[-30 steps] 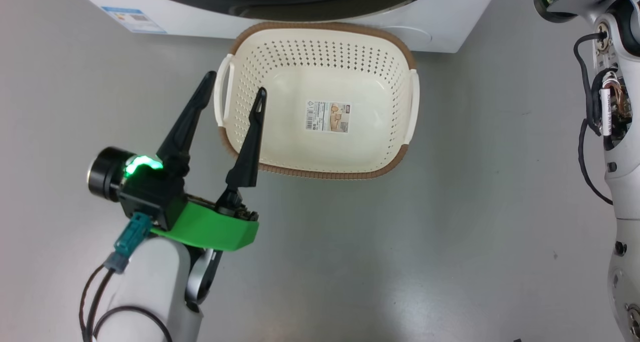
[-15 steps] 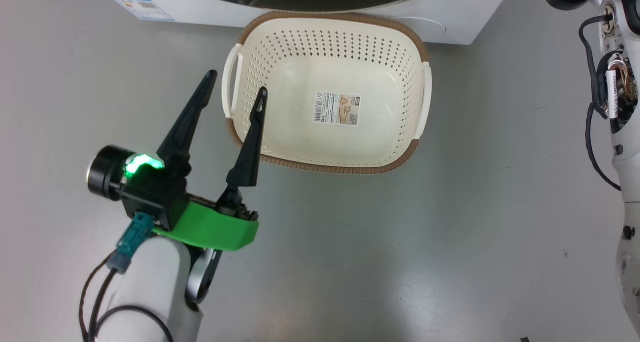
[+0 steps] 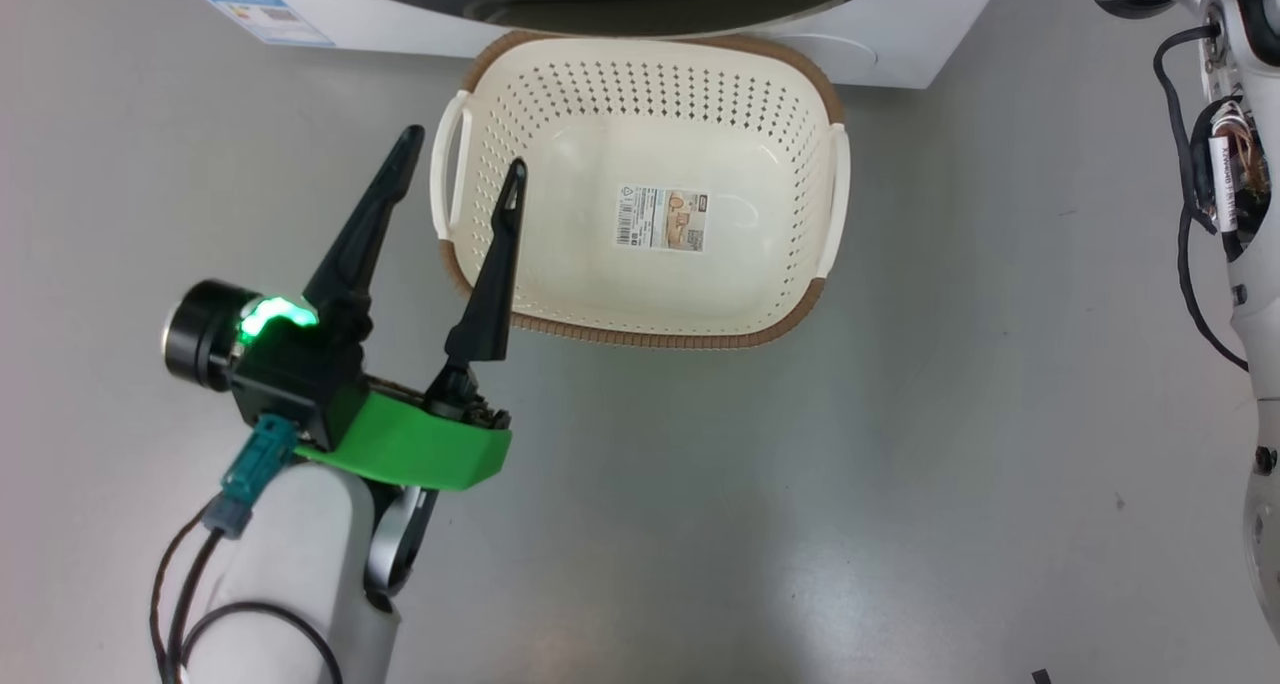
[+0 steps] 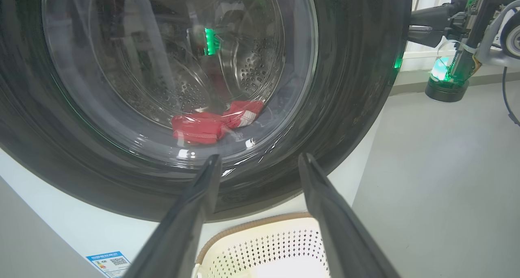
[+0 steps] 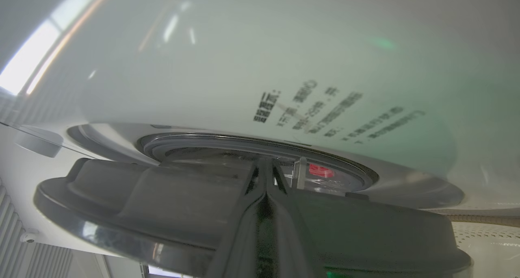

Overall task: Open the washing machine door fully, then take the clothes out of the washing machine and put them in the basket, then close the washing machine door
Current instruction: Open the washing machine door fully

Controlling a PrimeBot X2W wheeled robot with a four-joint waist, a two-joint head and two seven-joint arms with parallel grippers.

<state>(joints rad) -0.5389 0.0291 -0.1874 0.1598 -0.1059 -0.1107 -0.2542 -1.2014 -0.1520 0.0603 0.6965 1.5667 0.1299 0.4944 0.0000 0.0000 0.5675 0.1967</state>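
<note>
While the cream perforated basket (image 3: 640, 336) sits at the upper middle of the head view, its far rim tucked against the white washing machine (image 3: 900, 34) along the top edge, a paper label (image 3: 661, 219) lies on its bottom. Behind the glass of the washing machine door (image 4: 357, 87), red clothes (image 4: 203, 127) lie low in the steel drum (image 4: 260, 62). Grey floor (image 3: 800, 514) carries everything. At lower left the left pincer (image 3: 463, 151) hangs fully spread, gripping nothing, one finger over the basket's left edge. The right pincer (image 5: 266, 164) is squeezed tight, empty, tips at the door's black rim.
</note>
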